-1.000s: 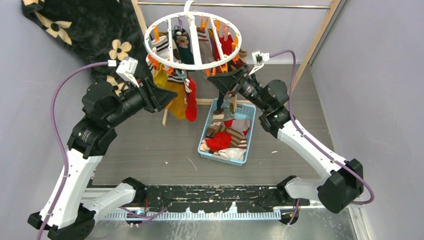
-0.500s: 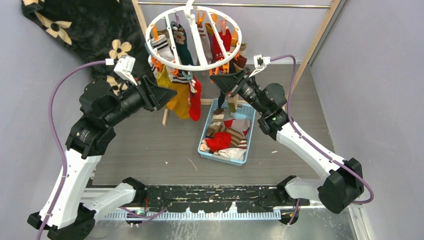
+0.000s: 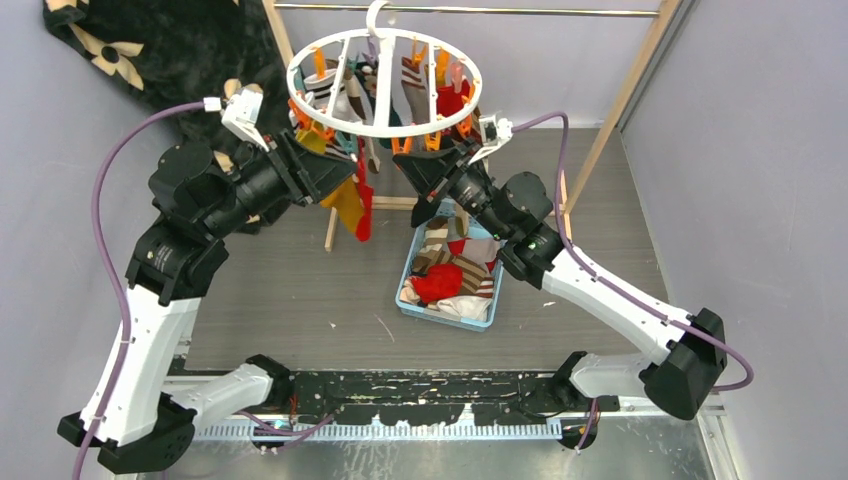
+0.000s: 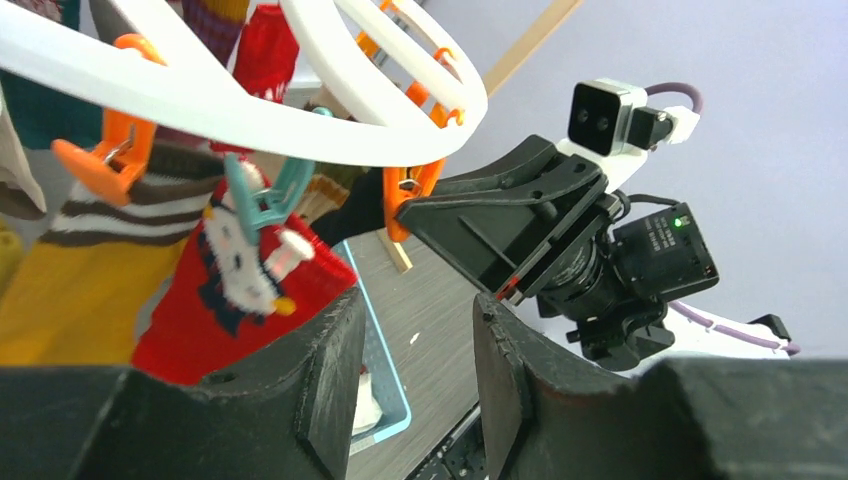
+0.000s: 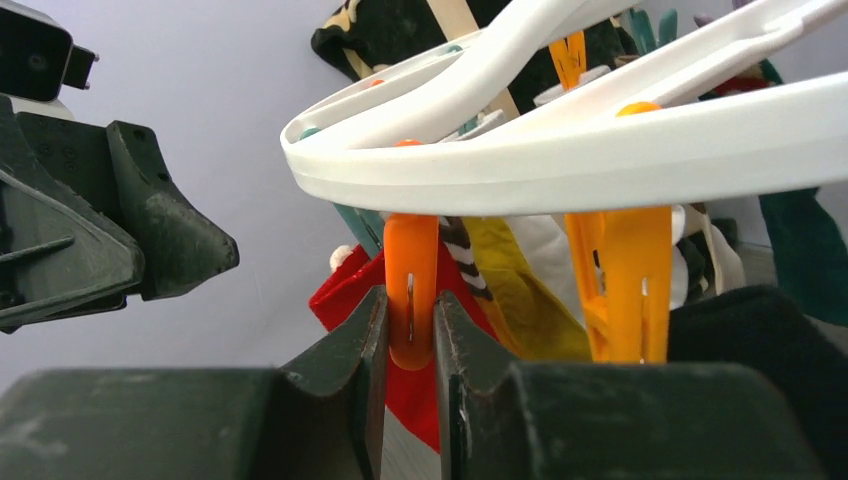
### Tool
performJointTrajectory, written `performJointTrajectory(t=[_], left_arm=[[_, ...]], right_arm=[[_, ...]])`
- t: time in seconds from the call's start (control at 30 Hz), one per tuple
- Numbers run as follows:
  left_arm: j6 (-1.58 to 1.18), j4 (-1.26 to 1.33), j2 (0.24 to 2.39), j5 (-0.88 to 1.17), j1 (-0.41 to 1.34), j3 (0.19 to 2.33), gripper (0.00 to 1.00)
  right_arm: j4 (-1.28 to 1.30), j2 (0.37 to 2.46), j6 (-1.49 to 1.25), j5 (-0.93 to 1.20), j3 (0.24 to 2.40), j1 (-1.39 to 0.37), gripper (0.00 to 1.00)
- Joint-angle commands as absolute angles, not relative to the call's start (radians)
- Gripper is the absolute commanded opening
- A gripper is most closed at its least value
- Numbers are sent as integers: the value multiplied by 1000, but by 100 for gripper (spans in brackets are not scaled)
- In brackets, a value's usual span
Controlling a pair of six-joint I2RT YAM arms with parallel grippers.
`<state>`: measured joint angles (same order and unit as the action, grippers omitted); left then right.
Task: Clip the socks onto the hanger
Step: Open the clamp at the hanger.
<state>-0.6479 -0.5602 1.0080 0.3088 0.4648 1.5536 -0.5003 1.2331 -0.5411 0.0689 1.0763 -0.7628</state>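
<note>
Right gripper pinching an orange clip under the white ring hanger.
Left gripper gapes empty beside a red sock hung from the ring (by a teal clip); more socks lie in the blue basket below.

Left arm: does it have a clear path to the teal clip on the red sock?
Probably yes. The left gripper is open, and the teal clip sits just ahead, left of its gap, with nothing between. The right gripper is off to the side, shut on an orange clip.
</note>
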Motion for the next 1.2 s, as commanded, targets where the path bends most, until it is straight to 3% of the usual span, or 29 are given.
performJointTrajectory(t=[0.0,0.3,1.17], left_arm=[[-651,-538,1032,352,465,1619,46],[-595,-539,1141,360,506,1700,54],[-462,-466,1318,139,596,1779,50]], right_arm=[[-520,1269,-472,-32,1154,-796,6],[-475,1332,-403,-83,1219,-859,6],[-445,1292,-379,-121,1194,-873,5]])
